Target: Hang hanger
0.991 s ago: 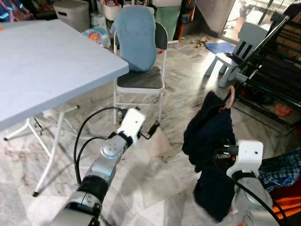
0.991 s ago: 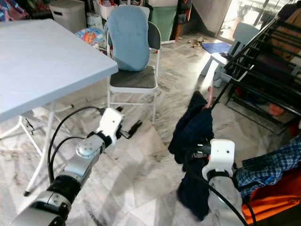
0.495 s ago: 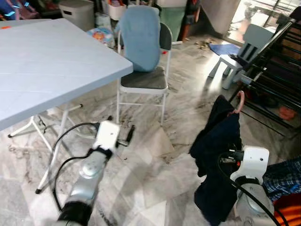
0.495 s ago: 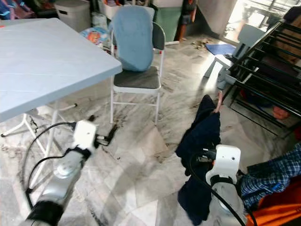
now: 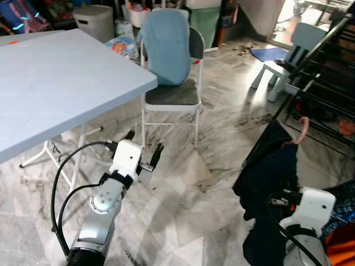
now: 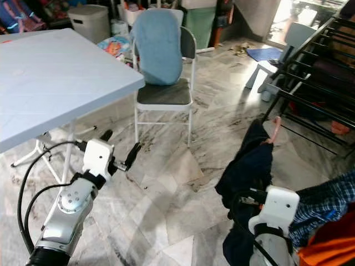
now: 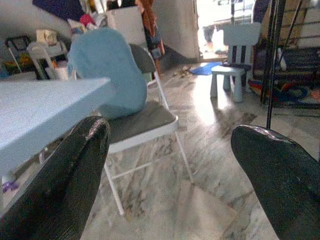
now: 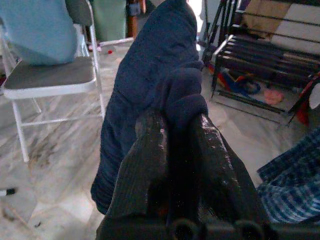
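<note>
So the right gripper (image 8: 175, 135) is pinched tight on a bunched fold of the dark navy garment (image 5: 272, 177) that hangs lengthwise from a pink plastic hanger (image 5: 302, 128), hook end pointing up. The black metal drying rack (image 5: 327, 72) sits ahead and off to the right, so the right arm is clearly nearer; it's raised, probably holding the hanger too. The left gripper (image 5: 143, 151) hovers high over the marble floor (image 5: 188, 205), fingers spread wide
</note>
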`<state>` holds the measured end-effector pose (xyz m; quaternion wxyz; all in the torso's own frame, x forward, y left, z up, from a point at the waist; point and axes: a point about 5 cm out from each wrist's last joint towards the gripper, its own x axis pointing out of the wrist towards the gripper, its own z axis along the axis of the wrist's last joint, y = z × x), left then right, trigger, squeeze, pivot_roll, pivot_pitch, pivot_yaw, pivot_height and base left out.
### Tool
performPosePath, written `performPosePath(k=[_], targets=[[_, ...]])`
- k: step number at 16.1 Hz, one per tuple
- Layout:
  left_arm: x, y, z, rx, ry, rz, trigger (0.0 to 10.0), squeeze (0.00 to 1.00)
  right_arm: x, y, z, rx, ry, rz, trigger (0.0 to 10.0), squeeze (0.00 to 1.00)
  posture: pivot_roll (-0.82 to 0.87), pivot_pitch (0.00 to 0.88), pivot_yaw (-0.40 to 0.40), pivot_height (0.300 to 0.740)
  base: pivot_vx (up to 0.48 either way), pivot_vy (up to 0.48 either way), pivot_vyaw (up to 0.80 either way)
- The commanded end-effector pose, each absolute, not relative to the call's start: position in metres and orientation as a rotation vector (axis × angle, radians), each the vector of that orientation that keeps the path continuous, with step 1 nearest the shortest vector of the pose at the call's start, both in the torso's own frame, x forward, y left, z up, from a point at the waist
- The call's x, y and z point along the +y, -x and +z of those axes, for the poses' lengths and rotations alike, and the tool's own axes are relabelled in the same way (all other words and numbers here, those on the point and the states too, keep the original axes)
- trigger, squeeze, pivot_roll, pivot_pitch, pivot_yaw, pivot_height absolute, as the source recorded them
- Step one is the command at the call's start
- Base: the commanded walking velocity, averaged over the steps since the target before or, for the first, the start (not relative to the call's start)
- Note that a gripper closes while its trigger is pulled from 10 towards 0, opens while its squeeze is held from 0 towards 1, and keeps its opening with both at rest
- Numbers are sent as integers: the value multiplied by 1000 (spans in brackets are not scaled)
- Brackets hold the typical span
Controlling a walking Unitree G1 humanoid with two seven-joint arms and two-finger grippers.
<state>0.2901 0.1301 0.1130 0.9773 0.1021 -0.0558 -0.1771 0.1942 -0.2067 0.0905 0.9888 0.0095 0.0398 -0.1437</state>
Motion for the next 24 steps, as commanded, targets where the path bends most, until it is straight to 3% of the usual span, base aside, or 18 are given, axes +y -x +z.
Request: performPosePath(k=[1, 7, 16, 19, 24], targets=[[127, -291, 118, -118, -202, -358, 10000, 0, -207, -196, 106, 12, -7, -290, 10000, 0, 72, 0, -42, 740, 0, 0, 0], [124, -295, 114, -67, -181, -332, 10000, 0, -210, -200, 116, 7, 22, -270, 10000, 0, 47, 0, -53, 740, 0, 0, 0], [108, -291, 110, -51, -196, -393, 10000, 0, -199, -209, 120, 10, 16, -200, 10000, 0, 53, 0, -59, 740, 0, 0, 800], [98, -283, 97, 8, -187, -520, 10000, 0, -194, -211, 120, 19, -2, -168, 10000, 0, 50, 0, -58, 740, 0, 0, 800], [101, -288, 92, 61, -162, -524, 10000, 0, -189, -213, 121, 23, -23, -141, 10000, 0, 42, 0, -50, 740, 0, 0, 800]])
